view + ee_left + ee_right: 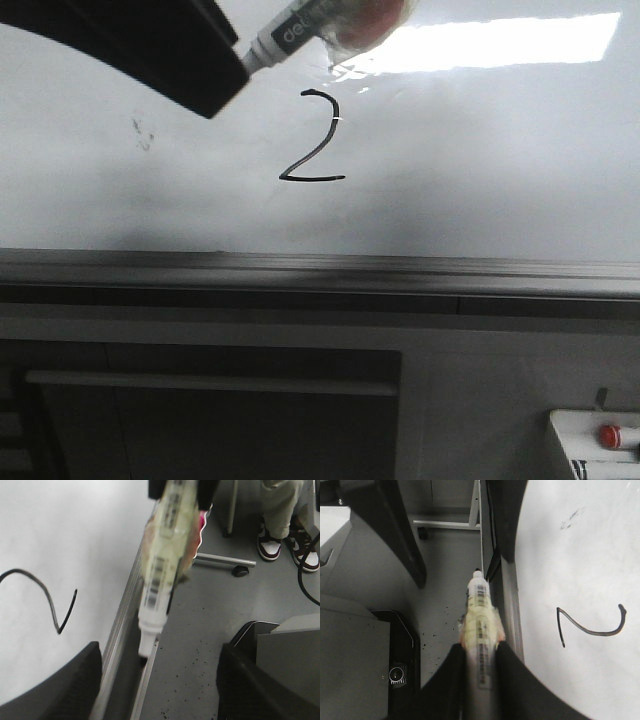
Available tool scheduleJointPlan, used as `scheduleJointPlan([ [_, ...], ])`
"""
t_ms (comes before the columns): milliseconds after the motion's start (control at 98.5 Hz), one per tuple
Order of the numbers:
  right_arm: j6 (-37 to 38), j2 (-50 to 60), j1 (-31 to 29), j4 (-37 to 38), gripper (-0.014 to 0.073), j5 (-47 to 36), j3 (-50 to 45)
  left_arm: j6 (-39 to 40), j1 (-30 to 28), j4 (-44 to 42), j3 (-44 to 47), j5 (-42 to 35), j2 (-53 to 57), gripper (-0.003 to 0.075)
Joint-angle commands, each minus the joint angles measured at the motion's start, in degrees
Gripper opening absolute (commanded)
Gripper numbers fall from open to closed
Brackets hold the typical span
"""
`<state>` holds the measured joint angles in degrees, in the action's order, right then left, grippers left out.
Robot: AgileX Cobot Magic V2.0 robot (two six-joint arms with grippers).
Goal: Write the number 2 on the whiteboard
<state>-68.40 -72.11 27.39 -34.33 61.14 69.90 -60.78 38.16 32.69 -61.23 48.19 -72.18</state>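
The whiteboard [500, 150] carries a black number 2 [312, 140] near its middle. The 2 also shows in the right wrist view [592, 625], and part of it in the left wrist view [47, 600]. My right gripper [480, 647] is shut on a tape-wrapped marker [480, 615], held off the board beside its rail. My left gripper [161, 652] is wide open, and the marker's tip [145, 647] hangs between its fingers without touching them. In the front view one left finger [170, 50] sits at the top left, with the marker [290, 35] just right of it.
A grey edge rail [320, 265] runs under the board. A faint smudge [142, 133] lies left of the 2. A white tray of markers, one with a red end [600, 440], is at the lower right. A person's legs and shoes [280, 535] stand on the floor.
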Motion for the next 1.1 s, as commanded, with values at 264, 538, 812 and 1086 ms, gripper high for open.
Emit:
scheduleJointPlan([
  [264, -0.9, 1.8, 0.2, -2.6, 0.0048, -2.4, 1.8, -0.3, 2.1, 3.0, -5.4, -3.7, -2.9, 0.0403],
  [538, -0.9, 1.8, 0.2, -2.6, 0.0048, -2.3, 1.8, -0.3, 2.1, 3.4, -5.4, -3.7, -2.9, 0.0153],
  [812, -0.9, 1.8, 0.2, -2.6, 0.0048, -0.9, 1.8, -0.3, 2.1, 3.4, -5.4, -3.6, -2.9, 0.0052],
  [1086, 3.7, 2.1, 0.2, -1.2, 0.0313, -1.7, 1.9, -0.3, 1.7, 3.3, -5.4, -4.4, -2.7, 0.0041],
])
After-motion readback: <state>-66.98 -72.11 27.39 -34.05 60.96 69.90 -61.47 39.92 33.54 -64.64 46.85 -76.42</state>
